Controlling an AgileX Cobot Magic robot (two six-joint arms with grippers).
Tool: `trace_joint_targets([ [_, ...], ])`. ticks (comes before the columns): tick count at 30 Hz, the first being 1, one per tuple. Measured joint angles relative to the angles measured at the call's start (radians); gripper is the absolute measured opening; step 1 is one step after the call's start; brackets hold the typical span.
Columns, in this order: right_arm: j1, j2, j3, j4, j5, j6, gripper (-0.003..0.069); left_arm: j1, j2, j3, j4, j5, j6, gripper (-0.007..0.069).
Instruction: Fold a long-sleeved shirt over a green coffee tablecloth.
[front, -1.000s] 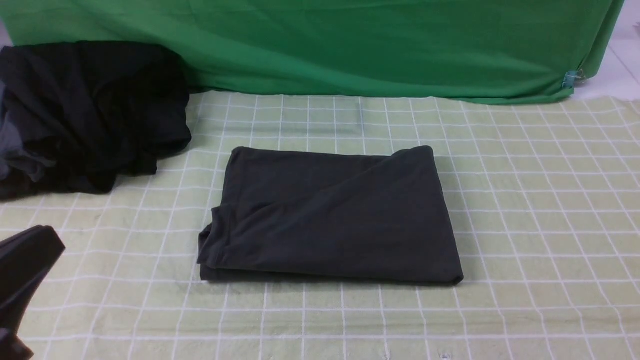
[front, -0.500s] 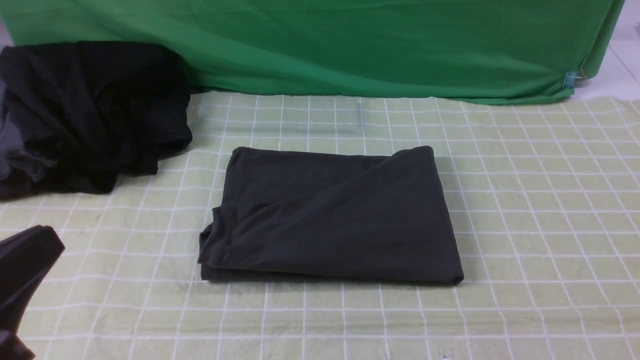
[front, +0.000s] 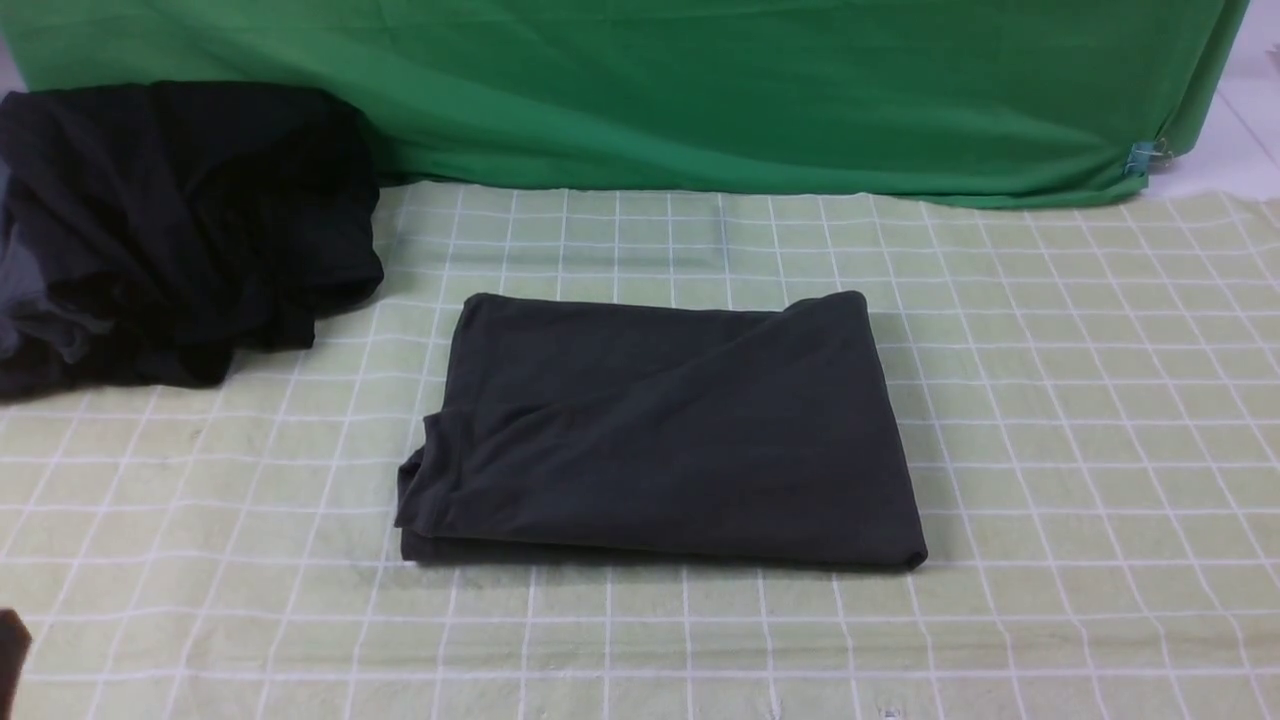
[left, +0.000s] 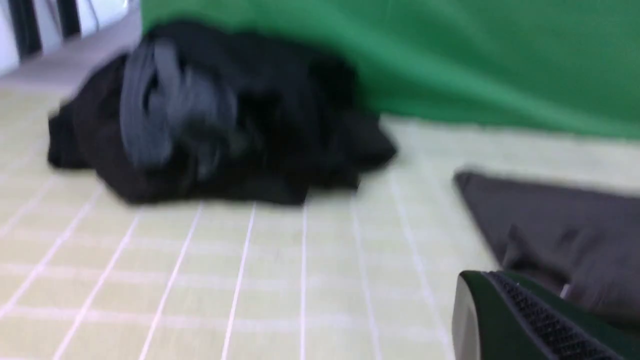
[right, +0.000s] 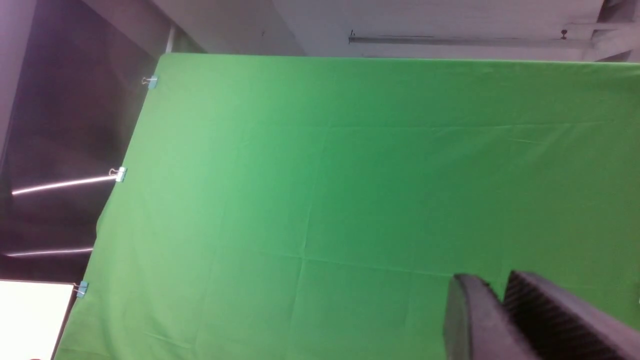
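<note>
The long-sleeved shirt (front: 660, 430) lies folded into a dark grey rectangle in the middle of the green coffee tablecloth (front: 1050, 420), and no gripper touches it. Its near corner shows in the left wrist view (left: 565, 225). My left gripper (left: 495, 280) hovers well above the table, away from that corner, shut and empty. Only a dark sliver of the left arm (front: 8, 650) shows at the front view's lower left edge. My right gripper (right: 492, 280) points up at the plain green backdrop (right: 350, 200), its fingertips parted by a narrow gap with nothing between them. It is out of the front view.
A bulky black bundle of garments (front: 180, 230) with grey bits sits at the far left of the cloth, also in the left wrist view (left: 215, 115). The bright green backdrop (front: 700, 90) hangs along the table's far edge, clipped at its right corner (front: 1145, 155).
My left gripper has pulled back toward the lower left and nearly left the front view. The folded shirt has not moved.
</note>
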Motion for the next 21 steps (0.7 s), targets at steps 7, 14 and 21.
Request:
trace_joint_targets([
  [7,0.000,0.000,0.000,0.000,0.000,0.000,0.0115,0.001,0.000,0.007,0.004,0.042,0.005,0.0003],
  [14,0.000,0.000,0.000,0.000,0.000,0.000,0.0124,0.001,0.000,0.007,0.004,0.042,0.005,0.0003],
  [21,0.000,0.000,0.000,0.000,0.000,0.000,0.0139,0.001,0.000,0.007,0.004,0.042,0.005,0.0003],
])
